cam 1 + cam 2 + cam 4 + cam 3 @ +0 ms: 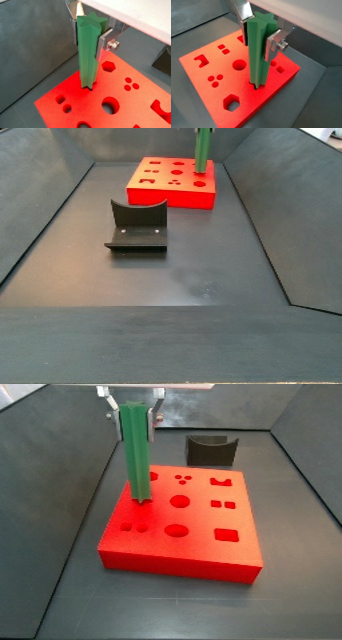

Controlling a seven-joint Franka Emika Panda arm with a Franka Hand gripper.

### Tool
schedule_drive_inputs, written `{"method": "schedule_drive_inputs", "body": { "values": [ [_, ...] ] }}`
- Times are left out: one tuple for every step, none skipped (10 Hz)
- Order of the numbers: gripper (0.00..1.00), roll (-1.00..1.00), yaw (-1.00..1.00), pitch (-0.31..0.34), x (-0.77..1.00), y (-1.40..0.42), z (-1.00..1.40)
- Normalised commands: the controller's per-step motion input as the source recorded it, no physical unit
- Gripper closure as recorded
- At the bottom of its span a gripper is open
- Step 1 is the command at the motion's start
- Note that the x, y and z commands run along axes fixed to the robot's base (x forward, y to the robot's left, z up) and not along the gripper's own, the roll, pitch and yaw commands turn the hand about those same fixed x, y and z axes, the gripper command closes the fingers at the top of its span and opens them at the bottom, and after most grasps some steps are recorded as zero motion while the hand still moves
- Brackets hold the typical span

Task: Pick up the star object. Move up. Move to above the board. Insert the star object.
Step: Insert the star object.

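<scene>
The star object [87,52] stands upright with its lower end just over a hole near one edge of the board [127,102], the red slab lying flat on the dark floor. The gripper [260,31] is directly above the board, its jaws narrowed on the peg's upper part, a silver finger [275,43] pressed flat against its side. The fixture [138,226] stands well apart from the board.
</scene>
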Motion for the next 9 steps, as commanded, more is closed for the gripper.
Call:
{"method": "schedule_drive_inputs", "body": {
  "values": [
    [1.00,0.05,0.00,0.063,0.12,0.00,-0.04],
    [1.00,0.05,0.00,0.060,0.14,0.00,-0.07],
    [1.00,0.03,0.00,0.054,0.13,0.00,-0.08],
    [1.00,0.04,0.00,0.051,0.15,0.00,-0.11],
    [1.00,0.05,0.00,0.059,0.18,0.00,-0.13],
    [1.00,0.03,0.00,0.054,0.13,0.00,-0.13],
    [1.00,0.02,0.00,0.056,0.04,0.00,-0.15],
    [1.00,0.00,0.00,0.027,0.00,0.00,-0.17],
    [1.00,0.00,0.00,0.013,-0.01,0.00,-0.17]
  ]
}}
